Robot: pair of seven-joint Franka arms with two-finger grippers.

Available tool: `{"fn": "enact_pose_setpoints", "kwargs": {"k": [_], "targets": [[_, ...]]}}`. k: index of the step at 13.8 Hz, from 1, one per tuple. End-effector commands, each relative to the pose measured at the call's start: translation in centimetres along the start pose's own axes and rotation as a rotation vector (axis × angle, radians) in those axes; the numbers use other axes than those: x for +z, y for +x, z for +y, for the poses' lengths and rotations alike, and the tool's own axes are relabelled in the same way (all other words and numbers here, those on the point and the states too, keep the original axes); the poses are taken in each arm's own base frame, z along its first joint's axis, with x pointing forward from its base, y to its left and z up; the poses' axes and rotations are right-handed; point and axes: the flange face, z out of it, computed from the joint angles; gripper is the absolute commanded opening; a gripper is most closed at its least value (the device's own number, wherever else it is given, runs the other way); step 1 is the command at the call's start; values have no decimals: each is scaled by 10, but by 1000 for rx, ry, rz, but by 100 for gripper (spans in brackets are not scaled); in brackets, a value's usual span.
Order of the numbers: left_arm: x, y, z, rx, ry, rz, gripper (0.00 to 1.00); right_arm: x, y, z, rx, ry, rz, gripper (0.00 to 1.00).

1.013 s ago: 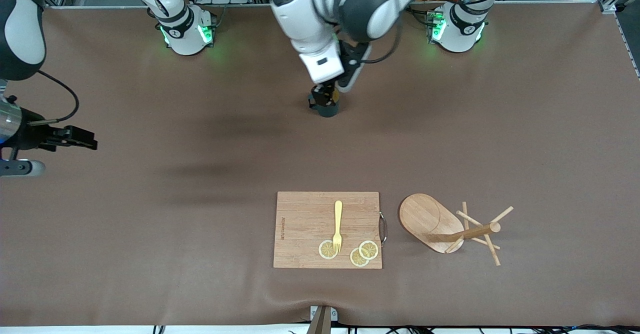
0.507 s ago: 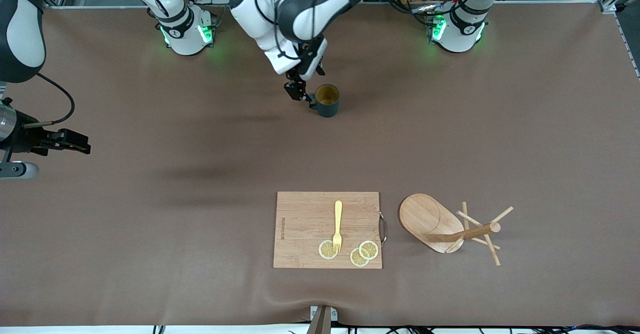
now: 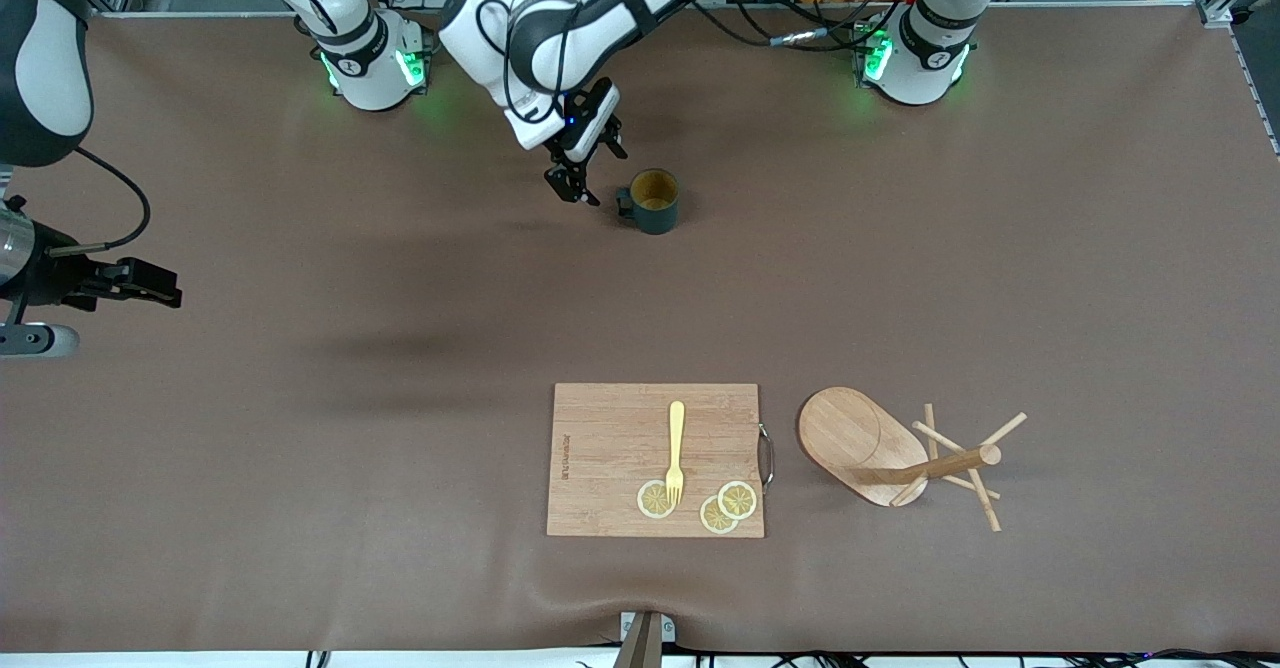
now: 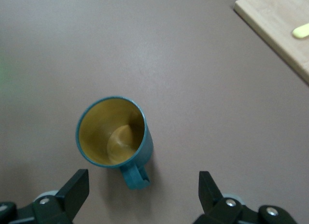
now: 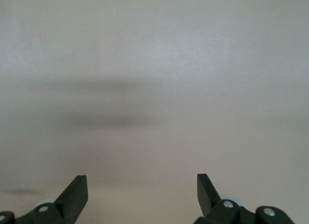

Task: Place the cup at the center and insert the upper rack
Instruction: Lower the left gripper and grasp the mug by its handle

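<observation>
The cup (image 3: 655,200), dark teal with a tan inside, stands upright on the brown table near the robots' bases, its handle pointing toward the right arm's end. My left gripper (image 3: 582,180) hangs open just off that handle and holds nothing. In the left wrist view the cup (image 4: 113,132) lies just ahead of the left gripper (image 4: 144,185), its handle between the spread fingers without touching them. The upper rack (image 3: 900,458), a light wooden mug tree, stands upright on its base nearer the front camera, toward the left arm's end. My right gripper (image 3: 165,285) waits open over bare table, as the right wrist view shows the right gripper (image 5: 142,185).
A wooden cutting board (image 3: 655,458) lies beside the rack, carrying a yellow fork (image 3: 676,448) and lemon slices (image 3: 728,506). Its corner (image 4: 285,26) shows in the left wrist view. Bare brown table lies between the cup and the board.
The left arm has swung off the cup toward the right arm's end, uncovering the cup, which has stayed put. The right gripper has drifted slightly toward its table end.
</observation>
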Motion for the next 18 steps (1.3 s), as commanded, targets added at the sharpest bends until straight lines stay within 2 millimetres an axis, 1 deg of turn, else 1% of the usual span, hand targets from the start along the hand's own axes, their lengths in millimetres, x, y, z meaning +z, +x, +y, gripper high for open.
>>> {"fn": "enact_pose_setpoints", "kwargs": {"k": [1,3,4,6,7,9,10,12,14,15,16,18], "targets": [[15,-13,5,-8,4,38,100,-2,-8,0,-5,4,-5,100],[28,-21,8,-27,14,45,100,-3,-9,1,7,24,-5,100],[28,-22,7,-28,15,43,100,-3,-10,5,21,50,-3,100],[35,-23,8,-33,26,46,100,-3,-12,23,56,80,1,100],[41,-26,8,-34,38,48,100,-2,-13,26,62,81,-1,100],[47,-29,6,-33,65,37,100,-3,-13,26,62,78,1,100],[51,-26,9,-45,95,17,100,-2,-13,28,75,70,-2,100],[53,-24,10,-76,139,-16,100,0,-13,31,123,73,-8,100],[55,-22,10,-81,178,-36,100,3,-13,31,125,80,-12,100],[57,-21,11,-88,191,-44,96,5,-14,31,126,80,-17,100],[60,-20,11,-100,209,-51,86,7,-14,32,129,81,-20,100],[64,-21,9,-97,226,-40,76,9,-14,38,135,82,-24,100]]}}
